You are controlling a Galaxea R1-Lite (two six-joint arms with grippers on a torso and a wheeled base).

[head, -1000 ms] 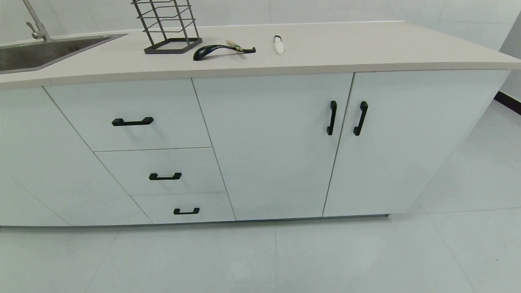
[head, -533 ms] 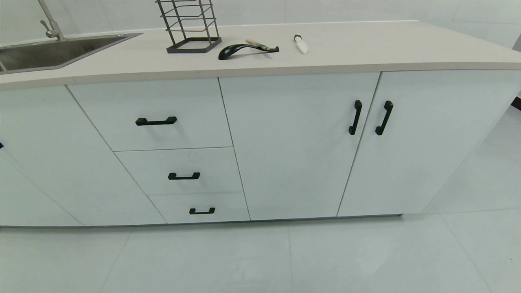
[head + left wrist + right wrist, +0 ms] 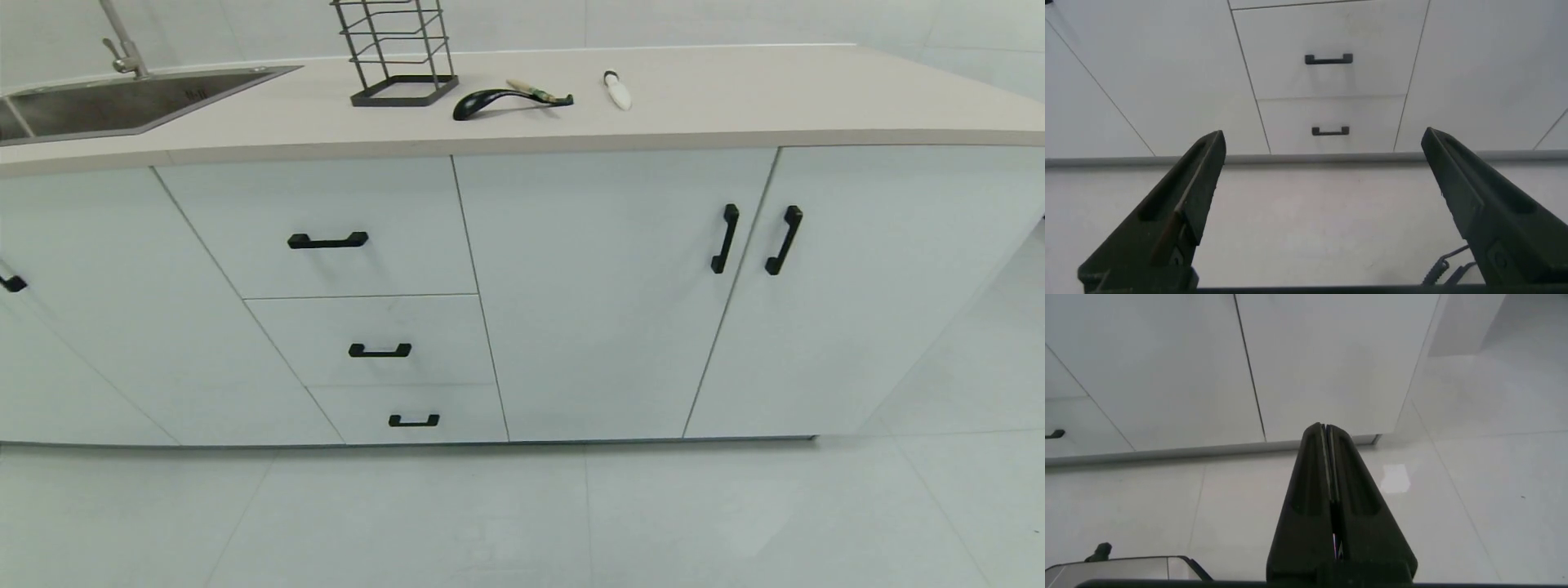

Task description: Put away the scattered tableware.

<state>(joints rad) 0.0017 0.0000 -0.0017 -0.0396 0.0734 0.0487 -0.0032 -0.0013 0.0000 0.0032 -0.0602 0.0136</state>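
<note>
On the beige countertop [image 3: 735, 98] lie a black ladle-like spoon [image 3: 490, 101], a small utensil with a wooden handle [image 3: 532, 90] behind it, and a white utensil with a dark tip [image 3: 618, 89]. A black wire rack [image 3: 397, 51] stands to their left. My left gripper [image 3: 1323, 151] hangs low over the floor, open and empty, facing the lower drawers [image 3: 1331, 82]. My right gripper [image 3: 1328, 445] is shut with nothing in it, low over the floor before the cabinet doors [image 3: 1331, 359].
A steel sink [image 3: 122, 102] with a tap [image 3: 122, 41] sits at the countertop's left end. Below are three drawers with black handles [image 3: 327, 240] and two doors with vertical handles [image 3: 725, 238]. Tiled floor [image 3: 522, 514] lies open in front.
The whole head view has shifted: counter and cabinets sit further right in the picture, so the camera moved left. The utensils keep their places on the countertop.
</note>
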